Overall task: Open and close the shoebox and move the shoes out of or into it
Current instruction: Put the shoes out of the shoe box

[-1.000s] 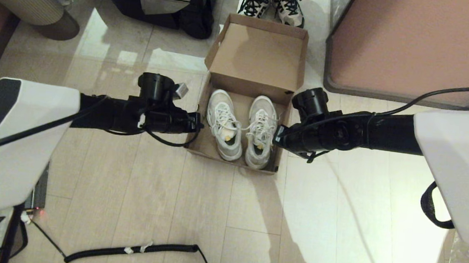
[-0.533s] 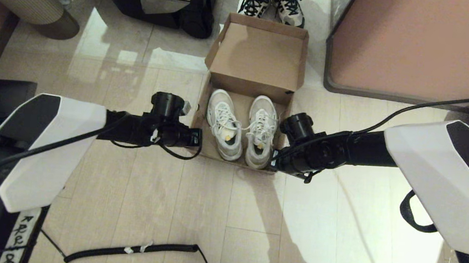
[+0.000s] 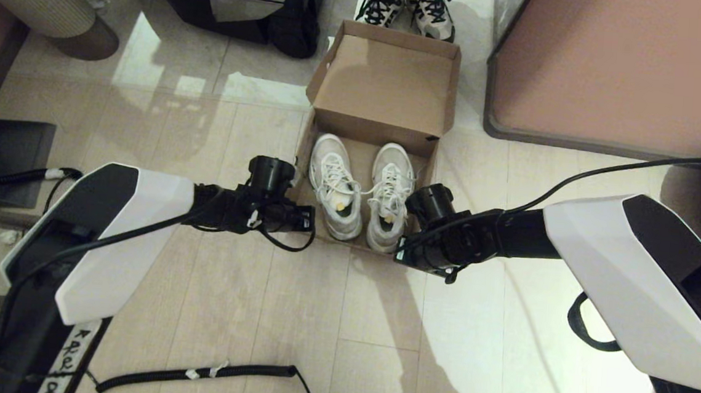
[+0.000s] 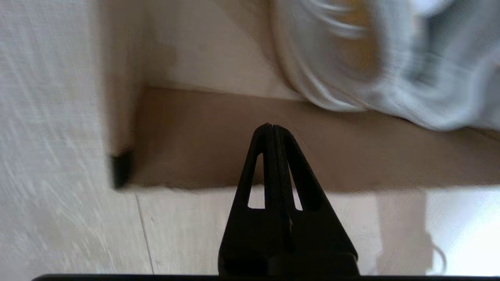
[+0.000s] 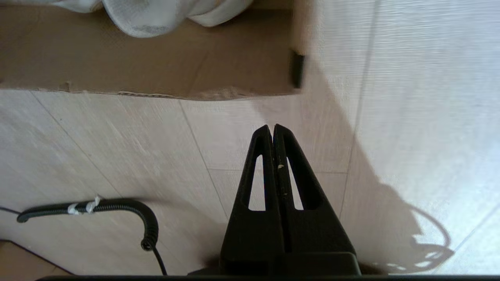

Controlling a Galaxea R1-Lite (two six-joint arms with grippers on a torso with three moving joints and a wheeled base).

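1. the shoebox (image 3: 389,88) sits on the floor (image 3: 329,318), lid flapped back, shoes (image 3: 360,188) inside.
2. left gripper (image 4: 272,130) and right gripper (image 5: 272,130), both closed and empty, flank its near corners, likely positioning.

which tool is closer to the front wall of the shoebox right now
Left. The left tool, shut, sits over the shoebox front wall near its corner; the right tool, shut, hangs over bare floor short of it.
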